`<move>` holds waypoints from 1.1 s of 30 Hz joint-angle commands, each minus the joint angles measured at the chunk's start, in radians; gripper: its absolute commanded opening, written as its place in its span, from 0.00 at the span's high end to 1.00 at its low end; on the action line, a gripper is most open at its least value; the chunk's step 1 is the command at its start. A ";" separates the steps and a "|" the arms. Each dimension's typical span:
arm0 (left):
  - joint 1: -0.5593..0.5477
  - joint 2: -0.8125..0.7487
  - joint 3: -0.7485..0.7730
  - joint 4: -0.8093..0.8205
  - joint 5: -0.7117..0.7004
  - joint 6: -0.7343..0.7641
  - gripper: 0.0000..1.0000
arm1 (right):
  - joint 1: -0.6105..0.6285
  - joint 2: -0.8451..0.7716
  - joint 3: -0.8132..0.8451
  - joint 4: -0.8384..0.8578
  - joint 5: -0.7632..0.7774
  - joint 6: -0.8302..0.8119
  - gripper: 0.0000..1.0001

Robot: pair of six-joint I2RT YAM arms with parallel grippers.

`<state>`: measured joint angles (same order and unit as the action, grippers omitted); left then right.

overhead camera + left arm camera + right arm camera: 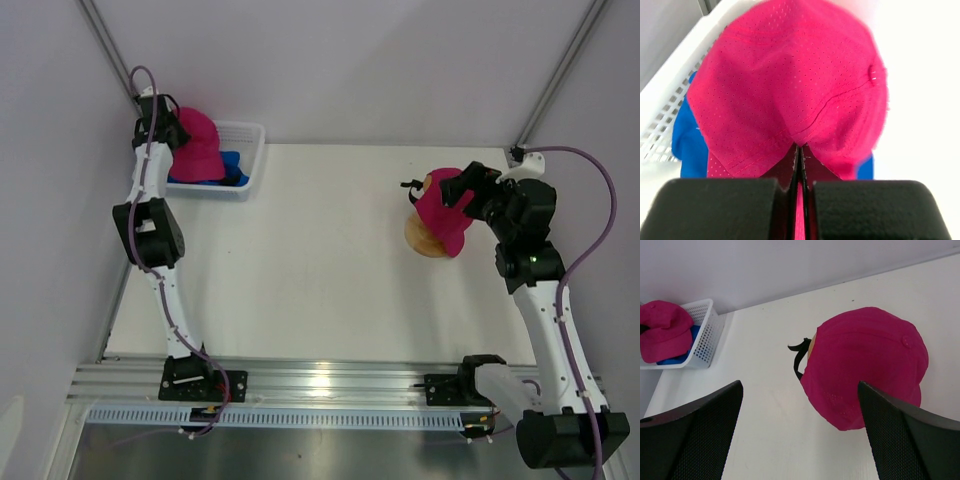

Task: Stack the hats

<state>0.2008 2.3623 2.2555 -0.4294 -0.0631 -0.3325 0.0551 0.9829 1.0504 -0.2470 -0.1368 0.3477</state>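
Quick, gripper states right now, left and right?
Left gripper: shut on the magenta-pink fabric baseball cap at the white mesh basket.
Right gripper: open, holding nothing.

Top view: high above the near edge, looking down on the whole surface (330, 280). Left wrist: very close on a pink hat (790, 85) over the basket (660, 125). Right wrist: near, tilted down at a second pink hat (865, 370); basket seen far off, shared with both others.

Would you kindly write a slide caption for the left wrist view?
Left gripper pinching the magenta-pink perforated fabric cap above royal blue fabric in the white mesh plastic basket.
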 commanded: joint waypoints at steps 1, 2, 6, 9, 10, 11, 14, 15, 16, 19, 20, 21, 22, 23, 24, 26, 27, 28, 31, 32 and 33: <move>0.003 -0.201 -0.034 0.083 0.032 -0.054 0.99 | 0.003 -0.058 -0.009 -0.032 0.039 0.016 0.00; 0.003 -0.243 -0.052 0.093 0.046 -0.066 0.99 | 0.003 -0.073 -0.004 -0.041 0.036 0.014 0.01; 0.003 -0.336 -0.105 0.124 0.146 -0.149 0.99 | 0.003 -0.105 -0.030 -0.037 0.016 0.033 0.01; 0.000 -0.402 -0.111 0.139 0.238 -0.203 0.99 | 0.005 -0.109 -0.049 -0.028 -0.024 0.051 0.01; -0.003 -0.416 -0.109 0.142 0.261 -0.220 0.99 | 0.005 -0.107 -0.049 -0.029 -0.030 0.053 0.01; -0.012 -0.432 -0.109 0.144 0.279 -0.223 0.99 | 0.005 -0.105 -0.049 -0.032 -0.038 0.054 0.01; -0.046 -0.492 -0.106 0.135 0.344 -0.214 0.99 | 0.005 -0.108 -0.052 -0.035 -0.052 0.063 0.01; -0.058 -0.521 -0.108 0.133 0.367 -0.208 0.99 | 0.005 -0.113 -0.052 -0.034 -0.056 0.065 0.01; -0.070 -0.534 -0.109 0.129 0.379 -0.194 0.99 | 0.005 -0.115 -0.056 -0.034 -0.061 0.066 0.01; -0.130 -0.566 -0.106 0.113 0.431 -0.184 0.99 | 0.005 -0.125 -0.072 -0.031 -0.064 0.068 0.01; -0.165 -0.571 -0.108 0.113 0.443 -0.183 0.99 | 0.005 -0.127 -0.076 -0.031 -0.063 0.070 0.00; -0.185 -0.574 -0.109 0.103 0.448 -0.186 0.99 | 0.005 -0.128 -0.081 -0.032 -0.060 0.074 0.00; -0.234 -0.581 -0.116 0.106 0.450 -0.188 0.99 | 0.005 -0.130 -0.089 -0.037 -0.055 0.086 0.01; -0.254 -0.581 -0.135 0.107 0.451 -0.191 0.99 | 0.005 -0.130 -0.093 -0.044 -0.053 0.097 0.01; -0.276 -0.584 -0.140 0.106 0.453 -0.212 0.99 | 0.005 -0.131 -0.101 -0.041 -0.058 0.105 0.01; -0.339 -0.583 -0.163 0.119 0.506 -0.230 0.99 | 0.005 -0.145 -0.150 0.013 -0.090 0.117 0.01; -0.365 -0.581 -0.163 0.112 0.513 -0.227 0.99 | 0.005 -0.154 -0.173 0.040 -0.098 0.123 0.01; -0.417 -0.578 -0.157 0.107 0.510 -0.218 0.99 | 0.005 -0.159 -0.190 0.066 -0.095 0.126 0.01; -0.506 -0.551 -0.131 0.092 0.499 -0.183 0.99 | 0.005 -0.132 -0.188 0.115 -0.081 0.131 0.00; -0.523 -0.546 -0.131 0.099 0.502 -0.184 0.99 | 0.005 -0.119 -0.162 0.112 -0.083 0.129 0.01; -0.538 -0.538 -0.134 0.109 0.506 -0.207 0.99 | 0.005 -0.110 -0.152 0.110 -0.087 0.131 0.00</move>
<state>-0.2916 1.8202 2.0945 -0.3546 0.4061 -0.5308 0.0551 0.8570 0.8501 -0.2245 -0.2123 0.4618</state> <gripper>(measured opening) 0.008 0.993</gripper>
